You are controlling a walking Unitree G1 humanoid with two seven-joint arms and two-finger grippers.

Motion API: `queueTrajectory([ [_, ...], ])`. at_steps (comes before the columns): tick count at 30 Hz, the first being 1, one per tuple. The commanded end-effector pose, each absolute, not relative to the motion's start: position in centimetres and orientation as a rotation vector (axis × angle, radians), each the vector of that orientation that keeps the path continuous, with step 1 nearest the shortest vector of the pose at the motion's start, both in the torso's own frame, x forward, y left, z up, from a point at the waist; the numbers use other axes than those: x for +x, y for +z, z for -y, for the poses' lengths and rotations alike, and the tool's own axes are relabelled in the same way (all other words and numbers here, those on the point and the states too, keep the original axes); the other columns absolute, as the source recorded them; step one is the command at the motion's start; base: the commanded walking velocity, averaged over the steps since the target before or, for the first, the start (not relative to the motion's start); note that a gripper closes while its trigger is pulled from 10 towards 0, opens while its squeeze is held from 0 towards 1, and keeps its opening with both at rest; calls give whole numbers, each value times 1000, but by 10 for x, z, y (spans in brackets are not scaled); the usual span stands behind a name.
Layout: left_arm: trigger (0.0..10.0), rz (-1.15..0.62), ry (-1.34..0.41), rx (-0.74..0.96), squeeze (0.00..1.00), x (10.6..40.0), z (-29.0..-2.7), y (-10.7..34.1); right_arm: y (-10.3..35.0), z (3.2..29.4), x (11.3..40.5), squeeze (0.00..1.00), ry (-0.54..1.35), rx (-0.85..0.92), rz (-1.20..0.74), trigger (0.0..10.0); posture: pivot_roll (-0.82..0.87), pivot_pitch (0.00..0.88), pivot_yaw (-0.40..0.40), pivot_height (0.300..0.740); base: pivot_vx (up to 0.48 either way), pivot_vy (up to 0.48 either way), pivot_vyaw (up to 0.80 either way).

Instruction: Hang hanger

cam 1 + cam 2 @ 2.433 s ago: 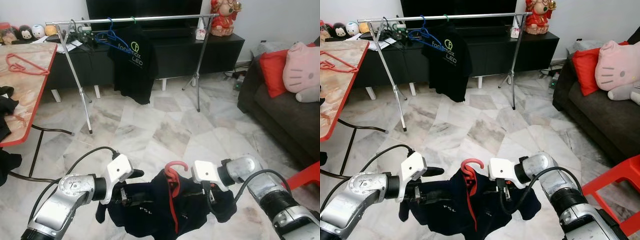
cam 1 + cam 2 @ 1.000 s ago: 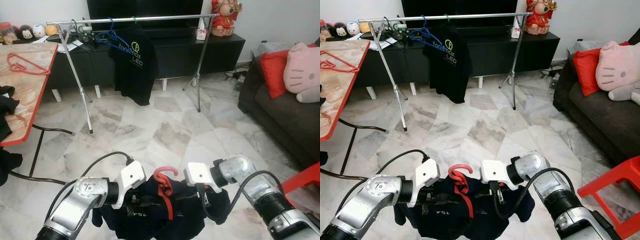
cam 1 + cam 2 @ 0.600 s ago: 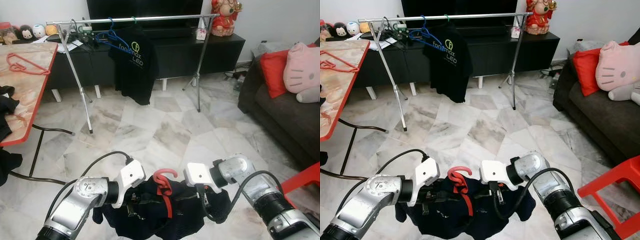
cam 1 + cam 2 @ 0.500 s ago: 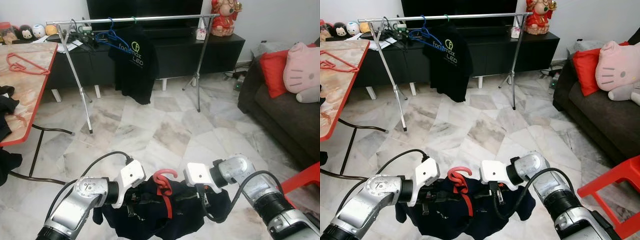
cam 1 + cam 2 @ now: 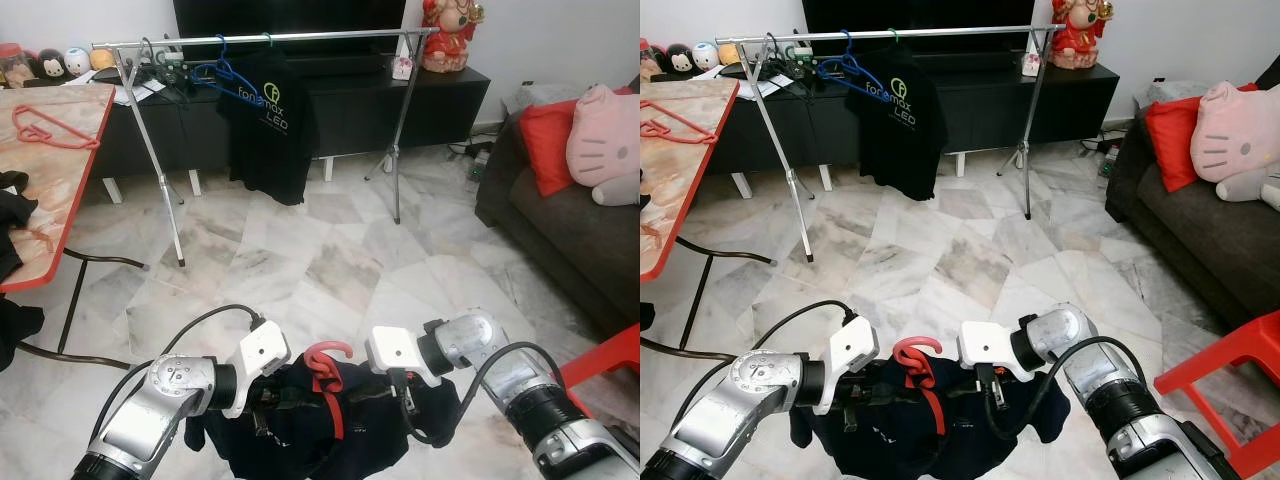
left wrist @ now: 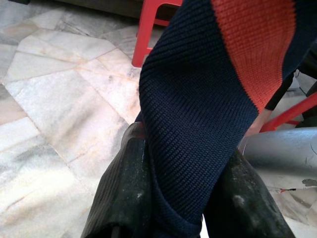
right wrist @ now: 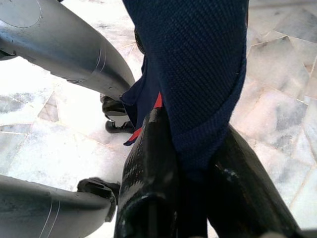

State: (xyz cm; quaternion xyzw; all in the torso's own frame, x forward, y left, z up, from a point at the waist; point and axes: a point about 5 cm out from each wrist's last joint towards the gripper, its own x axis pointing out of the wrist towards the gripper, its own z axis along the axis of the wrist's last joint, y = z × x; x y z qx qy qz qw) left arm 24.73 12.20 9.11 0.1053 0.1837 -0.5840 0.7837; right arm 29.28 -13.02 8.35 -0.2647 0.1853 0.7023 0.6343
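A home living room: dark sofa [image 5: 560, 235], television cabinet [image 5: 330, 100], marble-tiled floor [image 5: 330, 260], plush toys [image 5: 605, 145].

Left gripper [image 6: 184, 196] jaws pinch navy knit garment [image 6: 198, 124]; orange stripe [image 6: 252, 44] above.

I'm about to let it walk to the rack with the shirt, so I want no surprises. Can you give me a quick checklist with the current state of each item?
1. Left claw clamped on the navy shirt: ok, fabric sits between its fingers.
2. Right claw clamped on the shirt: ok, fabric is pinched there too.
3. Red hanger seated in the shirt: ok, its hook pokes up between the two claws.
4. Free space on the rack rail: ok, the stretch to the right of the hanging black T-shirt is bare.
5. Marble floor between robot and rack: ok, no obstacle seen.
6. Shirt hem off the floor: cannot tell, the lower edge is cut off.
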Motion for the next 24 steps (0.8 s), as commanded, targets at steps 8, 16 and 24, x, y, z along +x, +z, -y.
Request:
queueTrajectory([
  [8, 0, -448, -1256, 254, 0, 242, -123, 80, 95, 132, 299, 1000, 1581, -601, -385, 10000, -17, 0, -88, 740, 0, 0, 0],
  [16, 0, -451, -1191, 270, 0, 246, -128, 76, 89, 139, 296, 1000, 1578, -651, -434, 10000, -20, 0, -88, 740, 0, 0, 0],
  [24, 0, -401, -1120, 229, 0, 250, -133, 81, 91, 160, 302, 1000, 1448, -640, -440, 10000, -23, 0, -89, 740, 0, 0, 0],
])
